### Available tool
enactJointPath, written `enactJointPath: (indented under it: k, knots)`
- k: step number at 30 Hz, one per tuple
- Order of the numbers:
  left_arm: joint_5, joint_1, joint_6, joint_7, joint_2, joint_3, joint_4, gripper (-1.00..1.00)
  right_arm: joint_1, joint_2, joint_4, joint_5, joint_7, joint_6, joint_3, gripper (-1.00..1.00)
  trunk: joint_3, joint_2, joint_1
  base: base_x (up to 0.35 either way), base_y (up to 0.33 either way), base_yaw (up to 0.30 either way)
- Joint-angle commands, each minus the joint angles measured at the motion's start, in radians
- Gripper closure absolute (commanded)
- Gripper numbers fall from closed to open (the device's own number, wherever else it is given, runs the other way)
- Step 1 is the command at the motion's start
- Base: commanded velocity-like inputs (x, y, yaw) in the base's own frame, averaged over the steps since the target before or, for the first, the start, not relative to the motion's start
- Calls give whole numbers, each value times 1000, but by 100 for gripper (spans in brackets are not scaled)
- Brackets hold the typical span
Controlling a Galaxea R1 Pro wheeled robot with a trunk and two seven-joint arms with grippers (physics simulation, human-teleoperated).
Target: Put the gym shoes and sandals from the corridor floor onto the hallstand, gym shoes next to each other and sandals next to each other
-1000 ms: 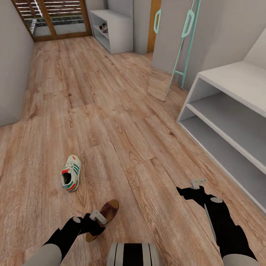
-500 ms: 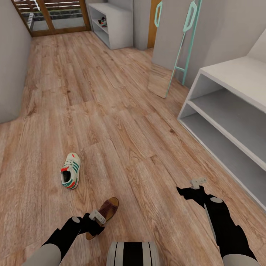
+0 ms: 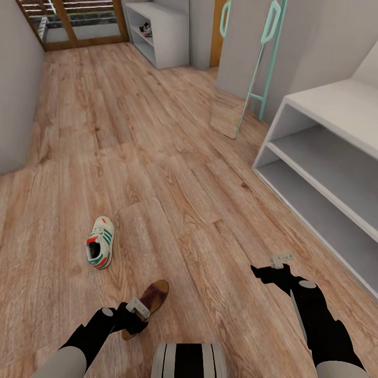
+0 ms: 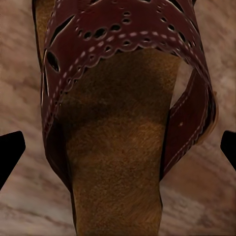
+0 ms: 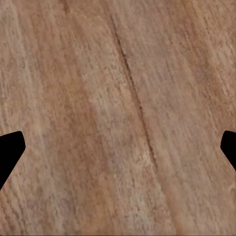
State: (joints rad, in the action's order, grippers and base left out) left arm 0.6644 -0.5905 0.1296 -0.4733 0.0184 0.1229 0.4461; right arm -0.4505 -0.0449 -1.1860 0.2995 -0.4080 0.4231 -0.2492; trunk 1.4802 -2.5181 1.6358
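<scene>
Grey walls (image 3: 16, 105), leaning mirror (image 3: 227, 118), mint ladder (image 3: 262, 63), wood-framed glazed door (image 3: 79, 23)

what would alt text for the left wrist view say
A dark-brown sandal with perforated straps and a tan insole lies on the wood-grain floor, seen close from above between the left gripper's two open black fingertips.

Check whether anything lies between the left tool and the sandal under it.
Nothing visible does. The left tool hangs open directly over the sandal, its tips apart on either side of the sole, with only wood floor around it.
</scene>
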Motion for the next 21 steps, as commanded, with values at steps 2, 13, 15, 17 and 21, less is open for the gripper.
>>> enactJointPath:
  k: [2, 13, 15, 17, 21]
  knots:
    - [4, 0, 6, -8, 0, 7, 2, -100, -1, 0, -1, 10, -9, 3, -2, -100, 10, -1, 1, 0, 0, 0]
    - [4, 0, 5, -10, 6, 7, 3, -100, -1, 0, -2, 10, -9, 3, -2, -100, 33, -1, 2, 0, 0, 0]
    - [4, 0, 6, -10, 7, 7, 3, -100, -1, 0, -2, 10, -9, 3, -2, -100, 42, -2, 2, 0, 0, 0]
    - [4, 0, 6, -10, 7, 7, 4, -100, -1, 0, -2, 10, -9, 3, -2, -100, 51, -2, 3, 0, 0, 0]
    - [4, 0, 6, -10, 8, 8, 6, -100, -1, 0, -2, 10, -9, 3, -2, -100, 55, -2, 4, 0, 0, 0]
